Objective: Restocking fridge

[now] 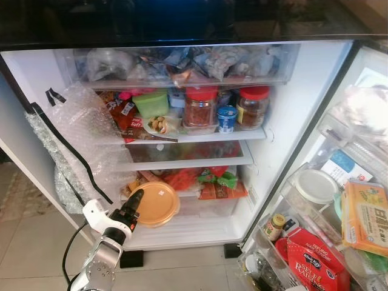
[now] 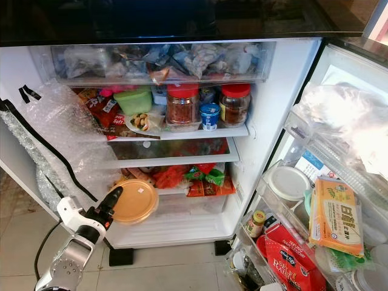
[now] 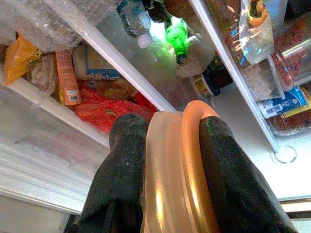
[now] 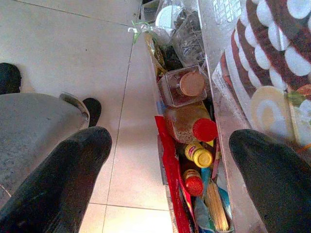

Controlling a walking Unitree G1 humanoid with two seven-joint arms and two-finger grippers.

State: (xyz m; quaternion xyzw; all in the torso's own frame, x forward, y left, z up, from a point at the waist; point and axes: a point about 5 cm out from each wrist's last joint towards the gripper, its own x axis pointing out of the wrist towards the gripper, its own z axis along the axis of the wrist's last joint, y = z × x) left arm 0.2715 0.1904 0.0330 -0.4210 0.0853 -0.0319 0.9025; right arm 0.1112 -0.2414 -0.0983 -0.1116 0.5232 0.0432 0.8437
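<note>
Orange container (image 1: 157, 204) pinched in left gripper (image 1: 134, 203) at lower shelf (image 1: 182, 227) front edge; thin rim hold may slip. Right gripper (image 4: 165, 160) wide, empty.

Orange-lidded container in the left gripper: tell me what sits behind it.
Behind the orange-lidded container, held by the left gripper, lie red and green food packets on the lower shelf. Whatever sits directly behind the lid is hidden.

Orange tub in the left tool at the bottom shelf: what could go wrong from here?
1. The left tool pinches the orange tub only by its rim, edge-on; it could pivot or slip out.
2. The bottom shelf already holds red and green packets right behind the tub, so pushing deeper may crush or shove them.
3. Bubble wrap hangs beside the arm and could snag on withdrawal.
</note>
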